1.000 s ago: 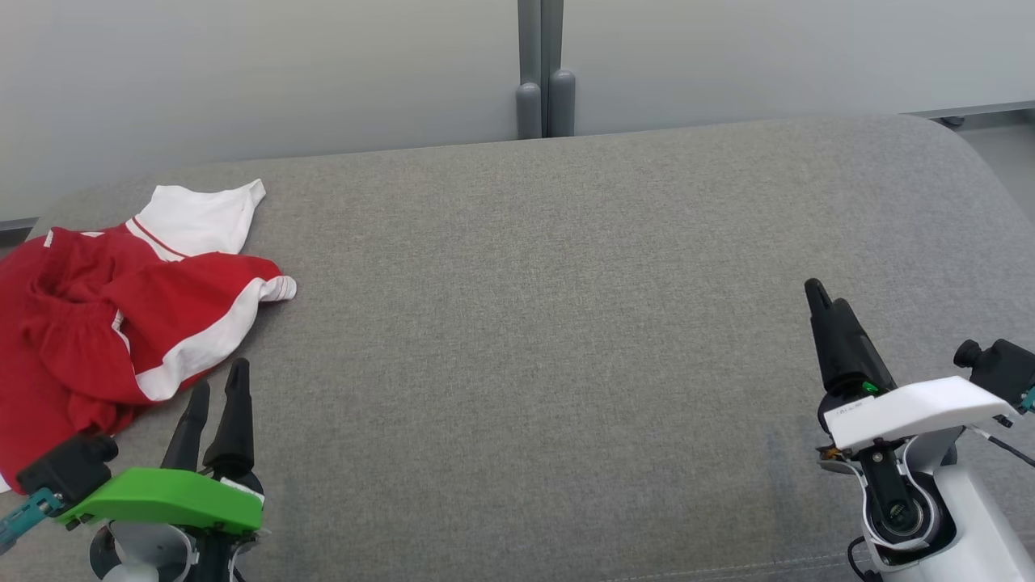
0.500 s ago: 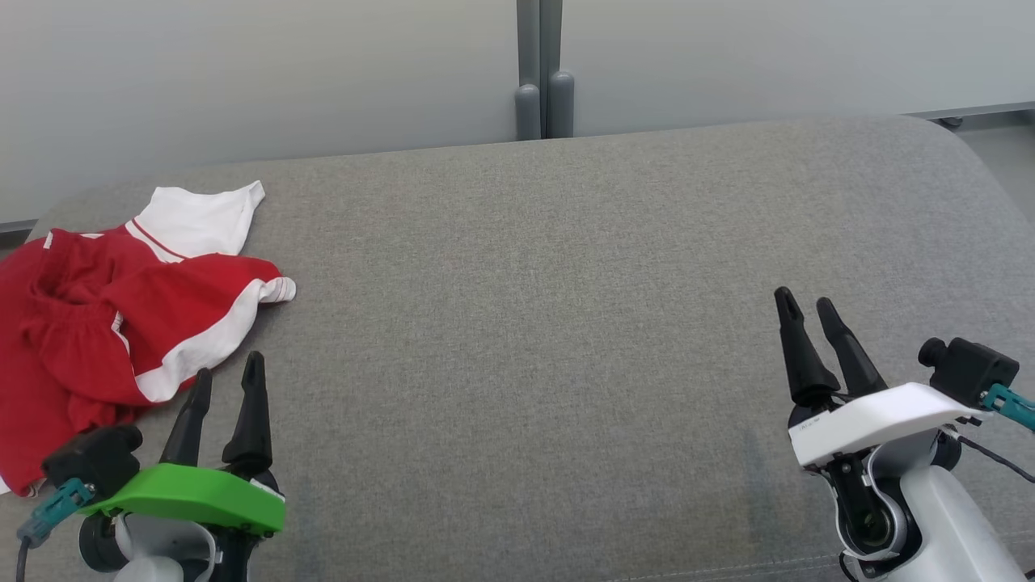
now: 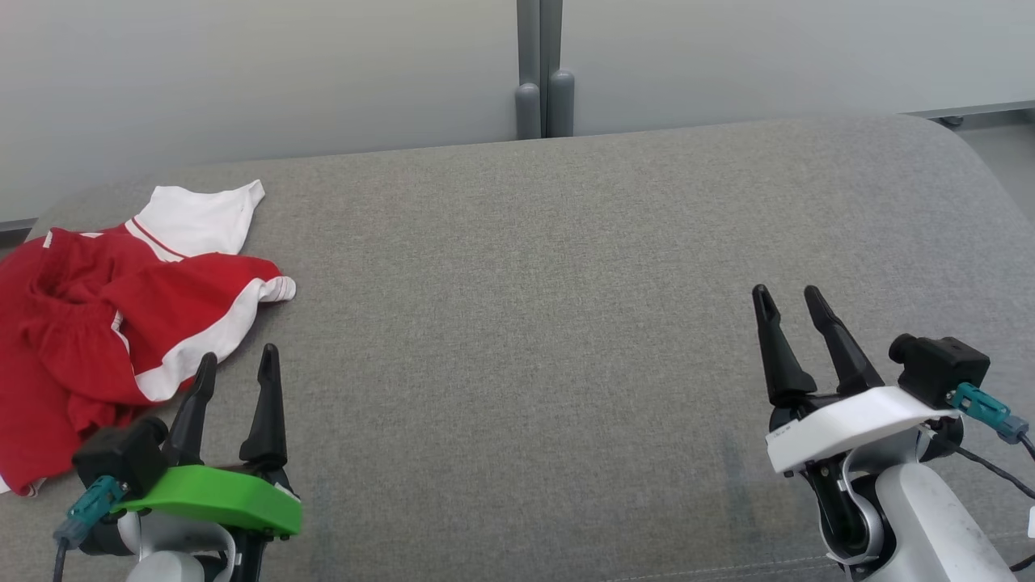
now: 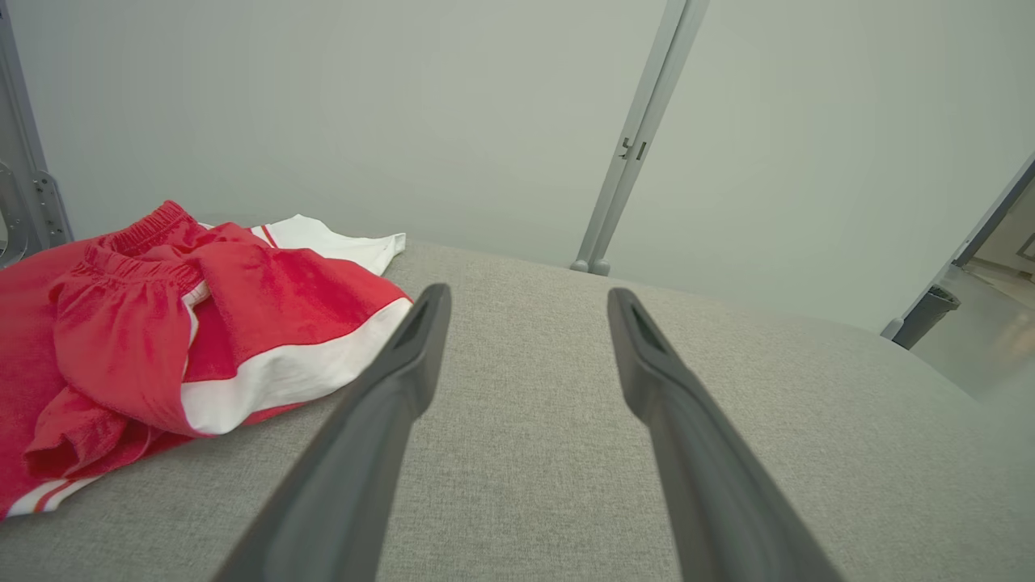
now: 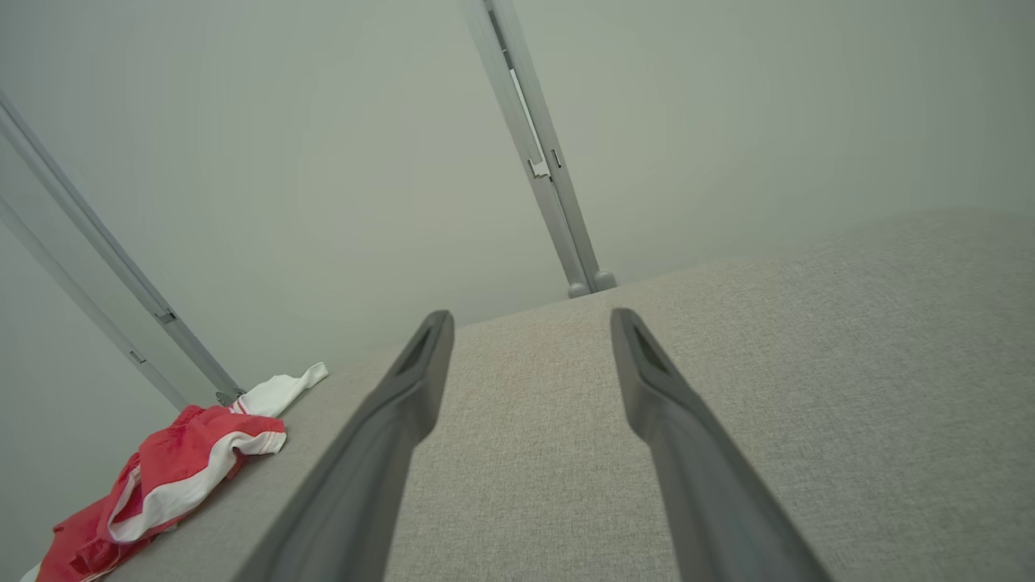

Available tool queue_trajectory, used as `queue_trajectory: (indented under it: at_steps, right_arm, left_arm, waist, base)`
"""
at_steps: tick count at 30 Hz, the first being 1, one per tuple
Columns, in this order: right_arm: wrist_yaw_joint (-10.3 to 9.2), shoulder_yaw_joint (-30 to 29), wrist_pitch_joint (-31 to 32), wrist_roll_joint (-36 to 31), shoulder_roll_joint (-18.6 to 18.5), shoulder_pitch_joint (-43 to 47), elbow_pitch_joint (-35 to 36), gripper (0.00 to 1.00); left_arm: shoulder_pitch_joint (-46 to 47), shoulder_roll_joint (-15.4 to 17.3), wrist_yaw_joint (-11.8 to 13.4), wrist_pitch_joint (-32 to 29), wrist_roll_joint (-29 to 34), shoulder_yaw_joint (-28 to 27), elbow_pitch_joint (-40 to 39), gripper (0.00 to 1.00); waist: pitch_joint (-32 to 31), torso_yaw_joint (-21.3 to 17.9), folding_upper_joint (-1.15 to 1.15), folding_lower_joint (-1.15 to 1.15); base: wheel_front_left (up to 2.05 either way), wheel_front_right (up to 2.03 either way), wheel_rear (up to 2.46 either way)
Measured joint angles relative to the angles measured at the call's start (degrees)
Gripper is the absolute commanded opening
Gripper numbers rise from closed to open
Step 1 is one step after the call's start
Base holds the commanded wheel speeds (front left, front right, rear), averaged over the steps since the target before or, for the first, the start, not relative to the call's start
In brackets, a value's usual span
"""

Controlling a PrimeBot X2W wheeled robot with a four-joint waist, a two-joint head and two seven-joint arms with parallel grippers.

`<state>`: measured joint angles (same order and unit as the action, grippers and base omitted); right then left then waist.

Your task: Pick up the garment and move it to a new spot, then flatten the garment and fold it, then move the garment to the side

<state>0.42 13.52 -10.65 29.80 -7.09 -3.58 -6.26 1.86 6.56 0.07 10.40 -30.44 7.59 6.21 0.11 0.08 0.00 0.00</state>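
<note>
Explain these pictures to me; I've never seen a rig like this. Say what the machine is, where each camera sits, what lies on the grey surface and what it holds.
This is a wheeled robot with two arms, each ending in jaws: two long dark fingers. The wide picture comes from a camera on its head, looking down: the left jaws rise from the green mount at lower left, the right jaws from the white mount at lower right. The other two pictures come from a camera on each wrist, looking along that arm's own fingers. On the grey padded surface lies one crumpled red and white garment, at the robot's left, close by the left jaws. Both pairs of jaws stand open and hold nothing.
</note>
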Motion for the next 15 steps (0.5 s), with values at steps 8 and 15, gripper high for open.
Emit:
queue_trajectory:
  at_steps: [8,15]
  right_arm:
    - [0.00,1.3,-1.5,-6.5,0.0,-0.7,0.3,1.00]
    - [0.00,1.7,-2.8,-11.8,0.2,-0.7,0.4,1.00]
  left_arm:
    - [0.6,0.0,0.0,1.5,5.9,0.5,-1.1,1.00]
    - [0.6,0.0,0.0,2.9,11.3,1.0,-1.4,1.00]
  waist:
    - [0.1,0.1,0.00,0.00]
    - [0.2,0.1,0.00,0.00]
  base:
    - [0.00,0.00,0.00]
    - [0.00,0.00,0.00]
